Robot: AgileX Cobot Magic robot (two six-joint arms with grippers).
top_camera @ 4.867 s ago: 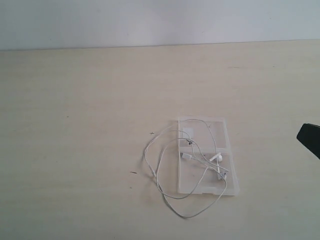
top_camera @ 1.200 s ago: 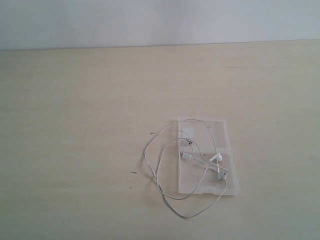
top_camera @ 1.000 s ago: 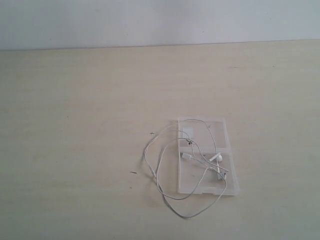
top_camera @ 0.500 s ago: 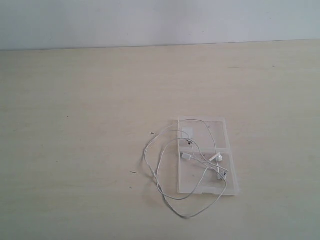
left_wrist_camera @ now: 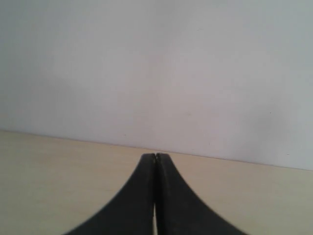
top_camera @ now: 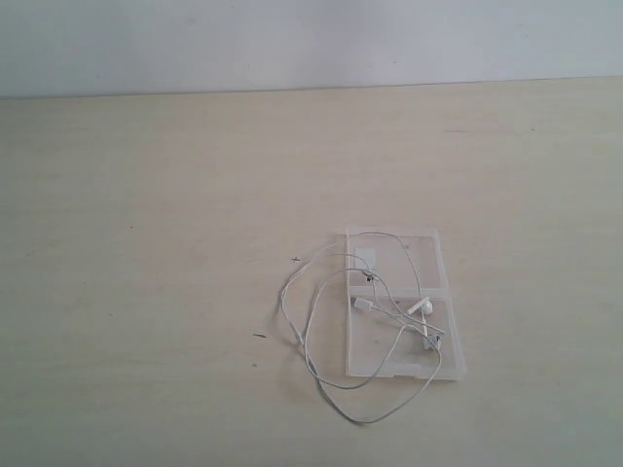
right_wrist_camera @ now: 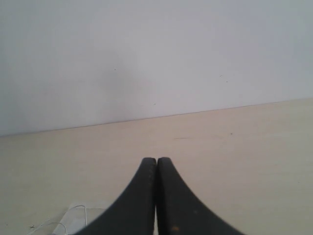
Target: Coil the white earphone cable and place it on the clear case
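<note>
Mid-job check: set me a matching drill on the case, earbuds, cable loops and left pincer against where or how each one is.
Things: 1 clear case; 2 earbuds; 3 cable loops; 4 left pincer.
States: A shut, empty; B on the case's lower half in the exterior view; C spilling off the case onto the table; D open flat on the table.
Pairs: 1-D, 2-B, 3-C, 4-A.

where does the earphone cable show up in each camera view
Exterior view: the cable lies lower right of centre, draped half on the clear case, half on the table.
Left wrist view: not in it.
Right wrist view: a short stretch shows close beside the shut claw.
Shared landmark: the table's far edge against the pale wall.
</note>
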